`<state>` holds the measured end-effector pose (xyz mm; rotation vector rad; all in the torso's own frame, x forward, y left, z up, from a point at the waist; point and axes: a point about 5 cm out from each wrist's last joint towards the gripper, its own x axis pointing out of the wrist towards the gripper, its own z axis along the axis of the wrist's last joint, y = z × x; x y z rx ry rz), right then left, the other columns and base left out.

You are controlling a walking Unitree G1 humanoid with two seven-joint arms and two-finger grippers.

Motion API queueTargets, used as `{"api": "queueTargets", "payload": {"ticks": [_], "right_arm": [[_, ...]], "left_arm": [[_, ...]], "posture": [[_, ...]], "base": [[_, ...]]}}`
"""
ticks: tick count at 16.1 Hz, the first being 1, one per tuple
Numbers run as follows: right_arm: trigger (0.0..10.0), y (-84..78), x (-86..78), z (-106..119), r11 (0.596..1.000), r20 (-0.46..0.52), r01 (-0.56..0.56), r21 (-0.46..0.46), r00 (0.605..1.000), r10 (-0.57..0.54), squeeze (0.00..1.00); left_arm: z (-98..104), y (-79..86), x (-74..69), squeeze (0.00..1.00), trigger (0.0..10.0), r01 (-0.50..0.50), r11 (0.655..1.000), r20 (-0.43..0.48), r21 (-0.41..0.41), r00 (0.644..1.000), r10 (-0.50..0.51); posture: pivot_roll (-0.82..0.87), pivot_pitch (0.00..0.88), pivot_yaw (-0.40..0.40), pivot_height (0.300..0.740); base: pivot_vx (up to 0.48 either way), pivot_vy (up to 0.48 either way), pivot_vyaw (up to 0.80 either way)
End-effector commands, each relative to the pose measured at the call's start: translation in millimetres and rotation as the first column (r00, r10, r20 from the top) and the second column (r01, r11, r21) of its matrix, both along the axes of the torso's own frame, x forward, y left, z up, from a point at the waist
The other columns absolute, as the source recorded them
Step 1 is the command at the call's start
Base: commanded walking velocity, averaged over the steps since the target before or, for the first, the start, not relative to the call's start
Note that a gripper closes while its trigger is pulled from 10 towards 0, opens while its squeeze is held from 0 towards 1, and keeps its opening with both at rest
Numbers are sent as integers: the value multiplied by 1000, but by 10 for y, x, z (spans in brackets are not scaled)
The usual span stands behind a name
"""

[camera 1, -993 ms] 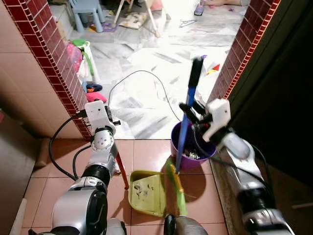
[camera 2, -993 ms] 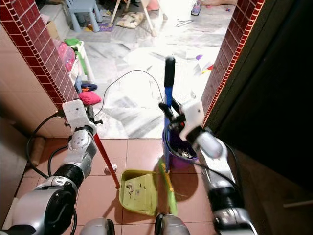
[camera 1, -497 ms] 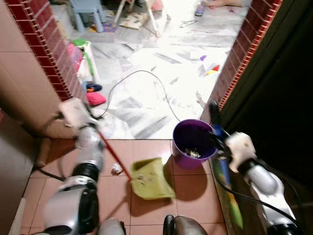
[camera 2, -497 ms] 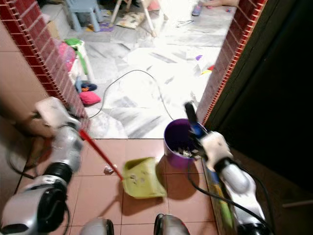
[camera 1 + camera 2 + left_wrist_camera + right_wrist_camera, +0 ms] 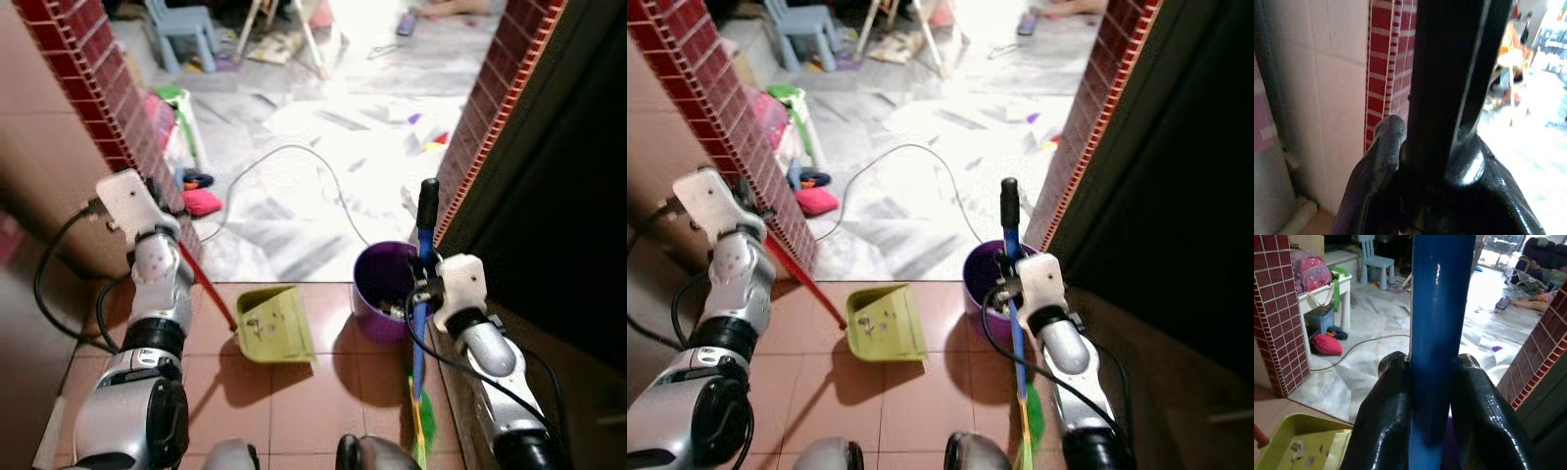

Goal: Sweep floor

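My left gripper (image 5: 1431,143) is shut on the dark upper end of the red handle (image 5: 208,290) of a yellow-green dustpan (image 5: 274,324). The pan hangs just above the terracotta tiles with scraps in it, left of a purple bucket (image 5: 384,290). My right gripper (image 5: 1432,373) is shut on the blue broom handle (image 5: 419,315), which stands nearly upright just right of the bucket. The broom's black grip (image 5: 427,202) points up and its green bristles (image 5: 422,433) touch the floor. Litter lies inside the bucket.
Red brick pillars (image 5: 98,88) frame a doorway to a bright marble floor with a looping cable (image 5: 294,155). A pink bag (image 5: 202,202), a white stool (image 5: 186,108) and a blue chair (image 5: 189,24) stand beyond. A dark door (image 5: 568,176) lies to the right.
The broom came out from beside the bucket's front to its right side and now stands upright. The dustpan swung left, away from the bucket. The camera view shifted too.
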<state>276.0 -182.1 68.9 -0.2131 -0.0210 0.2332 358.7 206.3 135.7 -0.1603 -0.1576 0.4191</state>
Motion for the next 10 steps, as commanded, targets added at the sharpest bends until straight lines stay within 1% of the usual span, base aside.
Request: {"api": "queueTargets", "payload": {"ticks": [1,2,3,5,6,7,9,10], "right_arm": [[10000,3,4,5,1000,9,5,-2,1000,-5,0],[10000,10,-3,-3,1000,7,3,-2,1000,-3,0],[10000,11,-8,-12,1000,5,2,3,1000,-2,0],[10000,-24,-17,-13,1000,0,19,23,1000,-19,0],[10000,-42,-25,-12,999,-3,32,34,999,-31,0],[10000,-44,-26,-10,999,-3,35,38,999,-35,0],[10000,-24,-29,46,995,9,52,81,999,-53,0],[10000,-15,-24,43,994,5,57,89,998,-58,0]], "left_arm": [[413,10,75,0,10000,-35,999,148,20,988,31],[507,37,81,0,10000,-61,997,175,37,983,54],[666,81,91,0,10000,-89,994,221,59,972,74],[866,138,94,0,10000,-102,991,265,89,961,75],[910,174,89,0,10000,-116,989,252,88,964,90],[911,180,86,0,10000,-117,990,244,83,965,94],[939,53,24,0,10000,-61,991,223,115,974,35],[925,38,12,0,10000,-54,991,214,123,977,27]], "posture": [[-129,0,57,740],[-128,0,58,740],[-128,0,60,740],[-121,0,66,740],[-120,0,71,740],[-120,0,71,740],[-106,0,84,740],[-103,0,86,740]], "base": [[0,0,0],[0,0,0],[0,0,0],[0,0,0],[0,0,0],[0,0,0],[0,0,-650],[0,0,-800]]}}
